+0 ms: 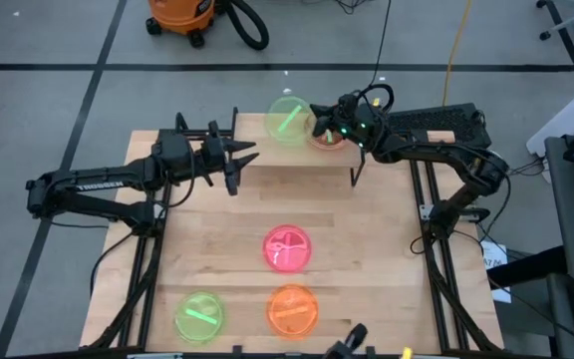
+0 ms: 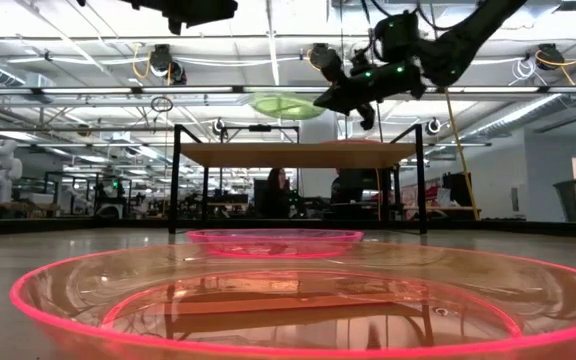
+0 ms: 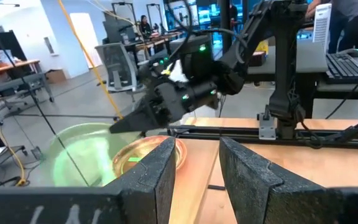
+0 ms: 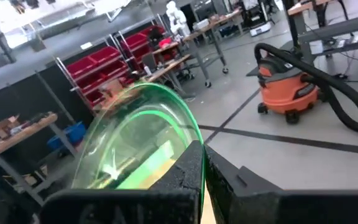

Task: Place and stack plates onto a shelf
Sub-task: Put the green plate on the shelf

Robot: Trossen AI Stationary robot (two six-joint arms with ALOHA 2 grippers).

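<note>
Your right pincer (image 1: pixel 314 121) is clamped shut on the rim of a green plate (image 1: pixel 289 120), and it holds that plate in the air above the shelf (image 1: pixel 267 170), over the shelf's far edge. In the low view the plate hangs tilted, clear of the shelf board. In the right wrist view the fingers (image 4: pixel 188 171) pinch together on the translucent green rim, with an orange shop vacuum (image 4: pixel 291 90) on the floor beyond.

Just beside the held plate, under the right pincer, an orange-pink plate (image 1: pixel 328 138) lies on the shelf. Your left pincer (image 1: pixel 239 158) hovers over the shelf's left end with its fingers partly open and nothing between them.

Off the shelf, on the tabletop (image 1: pixel 367 259), three more plates wait. A pink plate (image 1: pixel 287 248) lies nearest the shelf. An orange plate (image 1: pixel 292 309) lies farther from the shelf than the pink one. A second green plate (image 1: pixel 199 316) lies beside the orange plate, on the left arm's side.
</note>
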